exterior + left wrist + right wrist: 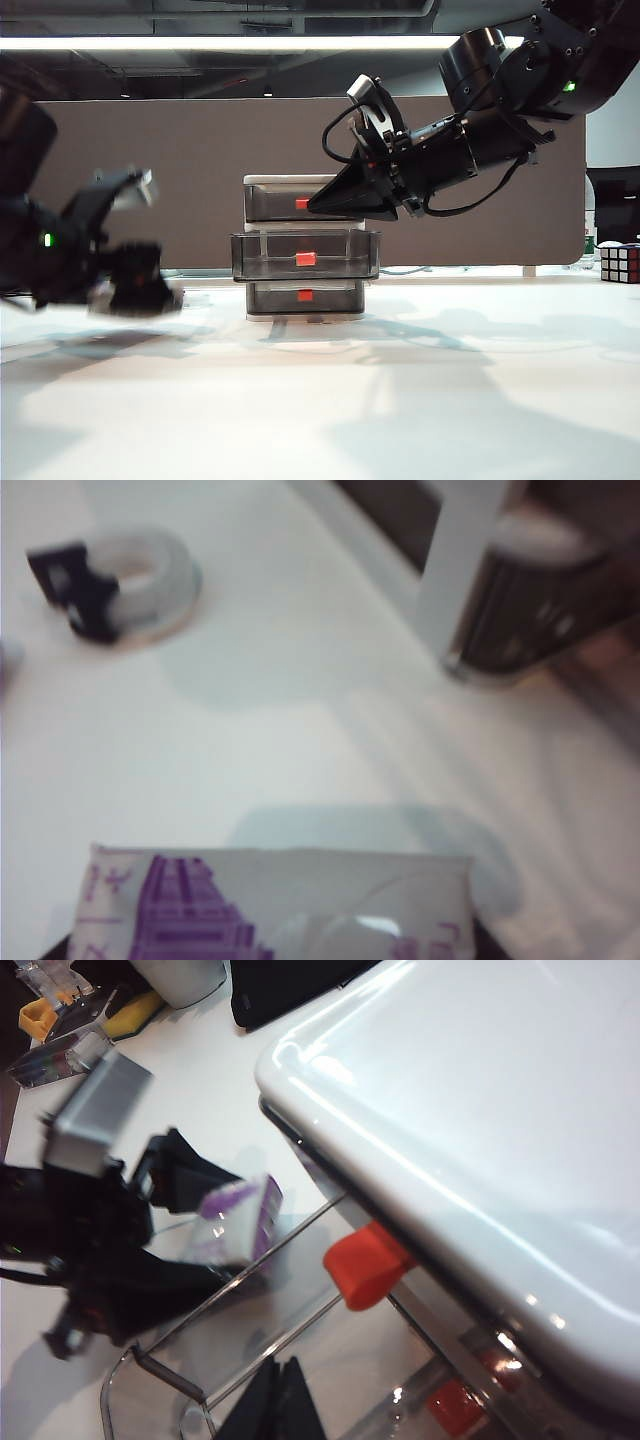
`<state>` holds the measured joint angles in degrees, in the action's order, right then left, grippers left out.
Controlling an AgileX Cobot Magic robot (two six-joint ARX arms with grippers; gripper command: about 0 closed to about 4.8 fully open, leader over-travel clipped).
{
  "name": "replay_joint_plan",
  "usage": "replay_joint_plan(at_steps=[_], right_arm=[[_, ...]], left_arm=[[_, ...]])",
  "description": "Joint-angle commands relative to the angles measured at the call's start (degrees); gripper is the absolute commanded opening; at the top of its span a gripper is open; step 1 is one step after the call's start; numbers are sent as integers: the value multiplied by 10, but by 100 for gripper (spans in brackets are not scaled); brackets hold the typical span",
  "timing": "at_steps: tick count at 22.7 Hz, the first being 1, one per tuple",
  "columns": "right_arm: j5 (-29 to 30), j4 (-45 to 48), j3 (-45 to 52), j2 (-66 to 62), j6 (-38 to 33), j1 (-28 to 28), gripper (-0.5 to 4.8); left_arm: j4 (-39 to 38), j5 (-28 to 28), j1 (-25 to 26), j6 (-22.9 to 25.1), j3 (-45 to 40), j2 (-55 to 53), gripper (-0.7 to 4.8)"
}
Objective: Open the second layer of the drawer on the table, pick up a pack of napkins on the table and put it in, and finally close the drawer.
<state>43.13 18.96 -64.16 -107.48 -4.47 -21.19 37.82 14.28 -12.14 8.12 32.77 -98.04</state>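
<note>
The drawer [305, 300] stands mid-table, a white-framed stack of smoky-grey trays with red-orange tabs. Its second layer [305, 258] is pulled out toward the front; the right wrist view looks down into it past its rim [165, 1375]. My right gripper [318, 206] hovers just above that open tray, in front of the top tray, with its dark fingertips [262, 1410] pressed together on nothing. My left gripper [135, 288] is low at the left, blurred, shut on the pack of napkins [280, 905], whose purple print shows between the black fingers [185, 1180].
A white ring with a black part [130, 585] lies on the table [400, 400] beyond the pack. A Rubik's cube [620, 262] sits at the far right edge. A brown panel [150, 170] runs behind the cabinet. Small clutter [60, 1020] lies far off.
</note>
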Motion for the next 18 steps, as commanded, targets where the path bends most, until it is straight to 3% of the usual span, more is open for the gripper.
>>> replay_joint_plan(at_steps=[1, 7, 13, 18], right_arm=[[3, 6, -3, 3, 2, 0, -5], [4, 12, -3, 17, 2, 1, -5], [-2, 5, -3, 69, 2, 19, -4], [5, -12, -3, 98, 2, 48, -5]], left_arm=[[21, 42, 0, -8, 3, 59, 335], [20, 80, -53, -13, 23, 137, 336], [-11, 61, -134, 9, 90, 109, 336], [-24, 59, -163, 11, 134, 62, 336]])
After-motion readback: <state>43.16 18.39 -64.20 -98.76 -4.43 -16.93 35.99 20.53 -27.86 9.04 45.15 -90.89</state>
